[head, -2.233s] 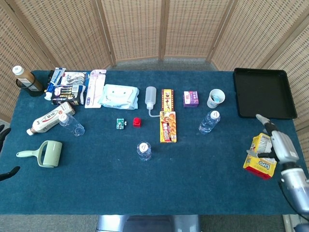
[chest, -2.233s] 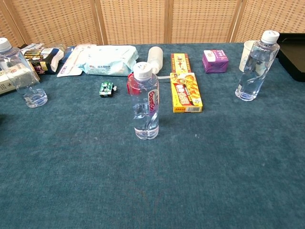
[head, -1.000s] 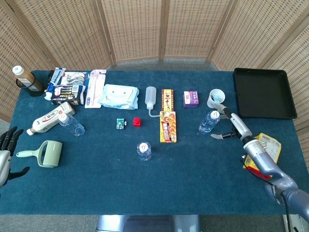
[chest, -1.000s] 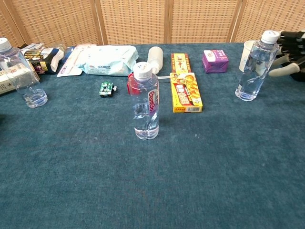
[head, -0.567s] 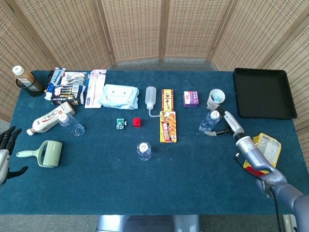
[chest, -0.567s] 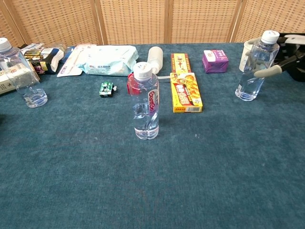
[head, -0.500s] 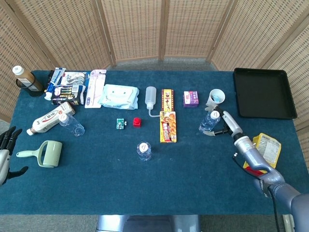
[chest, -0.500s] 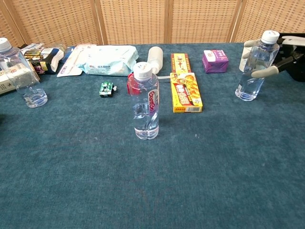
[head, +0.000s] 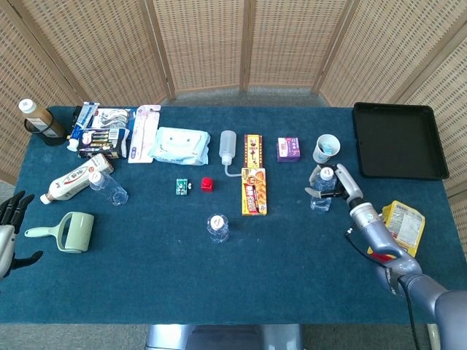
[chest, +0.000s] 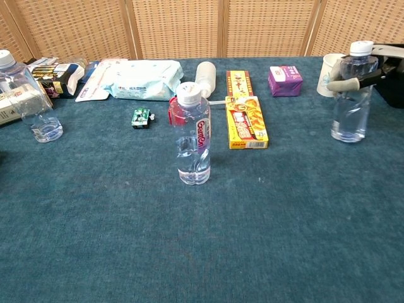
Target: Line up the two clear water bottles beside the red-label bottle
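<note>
Bare cloth (head: pixel 292 248) around red-label bottle (head: pixel 217 227)

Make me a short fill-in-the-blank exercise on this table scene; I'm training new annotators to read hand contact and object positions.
1. The right hand grips a clear bottle near its ____.
2. The red-label bottle stands upright with its cap ____.
3. The other clear bottle stands at the table's far ____ side.
4. The left hand holds ____.

Missing words: top; on; left; nothing
</note>
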Motion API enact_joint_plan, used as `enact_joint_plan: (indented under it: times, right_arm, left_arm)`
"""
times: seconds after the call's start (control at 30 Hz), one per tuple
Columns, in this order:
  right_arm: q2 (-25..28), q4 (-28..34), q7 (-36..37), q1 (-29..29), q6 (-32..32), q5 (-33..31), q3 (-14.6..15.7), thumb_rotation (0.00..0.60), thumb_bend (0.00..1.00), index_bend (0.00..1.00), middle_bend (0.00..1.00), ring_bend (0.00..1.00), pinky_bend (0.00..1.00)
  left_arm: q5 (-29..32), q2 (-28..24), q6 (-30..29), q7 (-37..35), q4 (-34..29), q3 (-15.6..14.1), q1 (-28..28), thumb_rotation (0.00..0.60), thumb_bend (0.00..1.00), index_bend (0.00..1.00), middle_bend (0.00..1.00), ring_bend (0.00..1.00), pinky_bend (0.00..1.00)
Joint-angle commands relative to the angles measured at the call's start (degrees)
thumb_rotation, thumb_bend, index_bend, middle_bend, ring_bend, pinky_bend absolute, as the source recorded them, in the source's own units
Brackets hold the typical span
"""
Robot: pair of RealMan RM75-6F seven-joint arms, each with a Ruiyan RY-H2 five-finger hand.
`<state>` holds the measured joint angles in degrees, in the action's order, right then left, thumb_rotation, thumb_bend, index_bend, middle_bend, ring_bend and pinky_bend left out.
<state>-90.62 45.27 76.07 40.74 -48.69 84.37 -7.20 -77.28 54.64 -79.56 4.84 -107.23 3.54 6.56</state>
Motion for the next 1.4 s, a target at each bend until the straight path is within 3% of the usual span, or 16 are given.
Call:
enact_joint_plan:
  times: [0.03,0.37,0.67,1.07,1.4]
  right_arm:
    - [3.04,4.97,-2.13,-1.49,-2.47,-0.67,-0.59,0.600,0.29,0.58,0.70,0.56,0.41]
    - [11.10,23.06,-11.59,-6.67,-13.91,0.78,-1.05,0.600,0.30,0.58,0.70,0.56,0.41]
    - [11.45,32.72,-19.01,-7.59,-18.15,4.35,0.23,0.600,0.30,0.58,0.70,0.55,0.40]
    - [5.02,33.53,-26.08,-3.22,-13.55,1.45,-2.35,0.600,0.30,0.58,0.69,0.54,0.39]
    - [2.16,33.55,-27.64,-3.65,-13.97,0.72,-1.73,0.600,0.31,0.58,0.69,0.53,0.39]
  left_arm:
    - [-0.26,-0.18,-0.02,-0.34,-0.07,-0.11,-0.05,0.600,0.09,0.00,0.00,0.00,0.16]
    - [-2.24,-0.61,-0.22,-1.13,-0.56,-0.88,-0.21,0.600,0.09,0.00,0.00,0.00,0.16]
    - [-3.83,-0.51,-0.88,-0.44,-1.11,-1.55,-0.50,0.600,0.09,0.00,0.00,0.00,0.16]
    - [-3.76,-0.98,-0.37,-1.78,-0.89,-1.69,-0.39,0.600,0.09,0.00,0.00,0.00,0.16]
    - [-2.47,-0.87,0.76,-2.27,0.23,-1.32,0.16,0.600,0.09,0.00,0.00,0.00,0.16]
